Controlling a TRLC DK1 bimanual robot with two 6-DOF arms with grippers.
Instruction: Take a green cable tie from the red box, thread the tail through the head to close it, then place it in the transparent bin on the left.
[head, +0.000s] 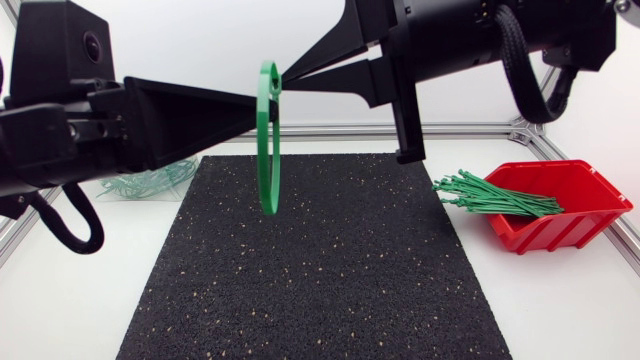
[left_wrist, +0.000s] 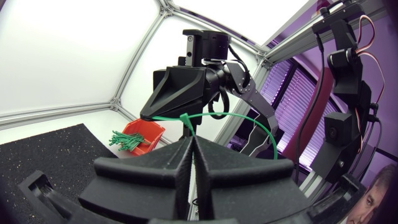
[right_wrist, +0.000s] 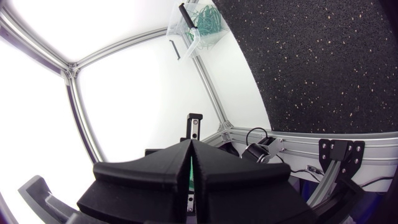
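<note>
A green cable tie (head: 269, 150) hangs as a closed loop above the black mat, between my two grippers. My left gripper (head: 258, 106) comes in from the left and is shut on the loop near its top. My right gripper (head: 284, 78) comes from the right and is shut on the tie at the top of the loop. In the left wrist view the tie (left_wrist: 249, 116) curves away beyond my shut left gripper (left_wrist: 191, 139), with the right gripper (left_wrist: 146, 116) pinching its end. A green sliver (right_wrist: 191, 165) shows between the shut right gripper's fingers (right_wrist: 205, 158).
The red box (head: 575, 205) at the right holds several green ties (head: 495, 196) sticking out over its edge. The transparent bin (head: 150, 180) with green ties stands at the back left, also in the right wrist view (right_wrist: 202, 25). The black mat (head: 320, 270) covers the middle.
</note>
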